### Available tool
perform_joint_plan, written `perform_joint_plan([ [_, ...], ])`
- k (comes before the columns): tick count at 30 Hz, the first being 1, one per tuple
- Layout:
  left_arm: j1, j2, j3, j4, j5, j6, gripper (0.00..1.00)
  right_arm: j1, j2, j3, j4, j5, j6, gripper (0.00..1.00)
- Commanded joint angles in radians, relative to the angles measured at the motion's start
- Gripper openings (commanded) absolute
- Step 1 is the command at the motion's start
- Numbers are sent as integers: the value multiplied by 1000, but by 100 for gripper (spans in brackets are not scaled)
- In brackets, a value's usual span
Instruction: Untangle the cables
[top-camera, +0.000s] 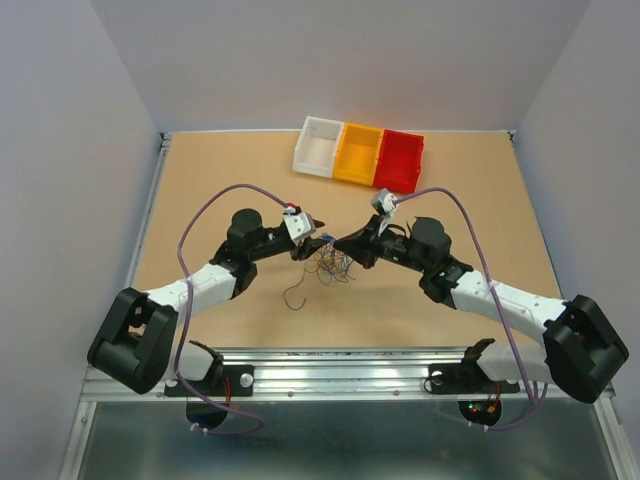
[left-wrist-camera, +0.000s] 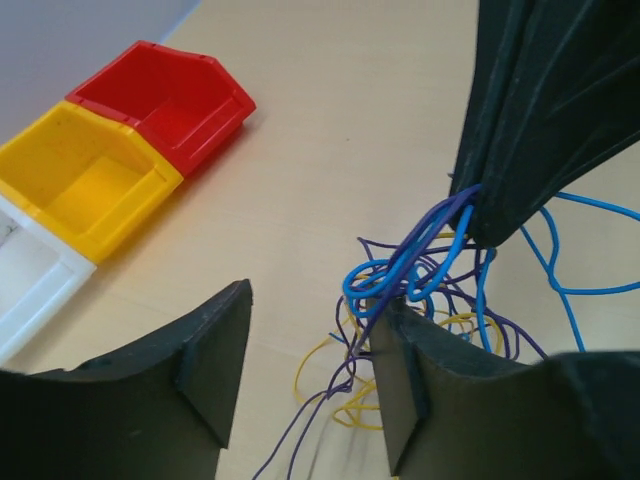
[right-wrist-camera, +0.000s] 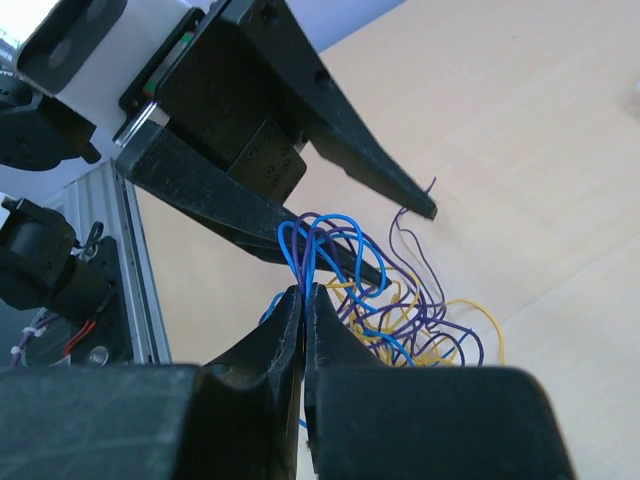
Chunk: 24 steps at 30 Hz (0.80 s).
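tan board table (top-camera: 210, 190), grey walls (top-camera: 60, 120) | left tool (left-wrist-camera: 312, 300) half open | right tool (right-wrist-camera: 301, 296) pinching cables (right-wrist-camera: 400, 320)

Bright, even light — soft shadows, near fingers (left-wrist-camera: 215, 375) blurred.

No text, label, brand, number or sign can be read in any view. The white bin (left-wrist-camera: 30, 290), yellow bin (left-wrist-camera: 85, 190) and red bin (left-wrist-camera: 165, 100), beyond the jaws of the left gripper (left-wrist-camera: 315, 300), have plain walls. The black right gripper (right-wrist-camera: 301, 292) and the cables (left-wrist-camera: 400, 275) at its jaws carry no legible marking.
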Motion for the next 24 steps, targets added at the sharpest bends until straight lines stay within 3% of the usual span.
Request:
perform_joint_plan([
  [1,-47,-49,47,3,42,35,47,14,-39,45,88,-3,10,1],
  [4,-67,-87,40,-23,96,54,24,13,-43,38,89,23,5,0],
  [7,-78,-115,27,-25,50,61,1,14,-63,28,88,72,3,1],
  [11,-61,-114,50,-31,-269,36,0,13,-159,-39,86,189,8,1],
  [12,-47,-114,52,-26,-371,11,0,13,-187,-54,78,262,7,7],
  [14,19,-129,52,-10,-420,-27,0,13,-279,-105,59,373,2,13],
  [15,48,-141,47,-3,-412,-64,0,13,-304,-122,52,399,-1,16],
  [16,71,-161,41,6,-394,-79,0,13,-331,-134,45,422,-18,37],
  [18,119,-196,30,6,-313,-103,0,11,-371,-159,32,442,-47,65],
  [20,123,-221,26,-6,-250,-100,0,11,-370,-159,19,416,-85,73],
  [21,125,-232,27,-17,-116,-92,0,11,-352,-160,19,340,-140,78],
  [24,96,-288,53,-59,97,-99,0,11,-286,-173,70,162,-246,80],
])
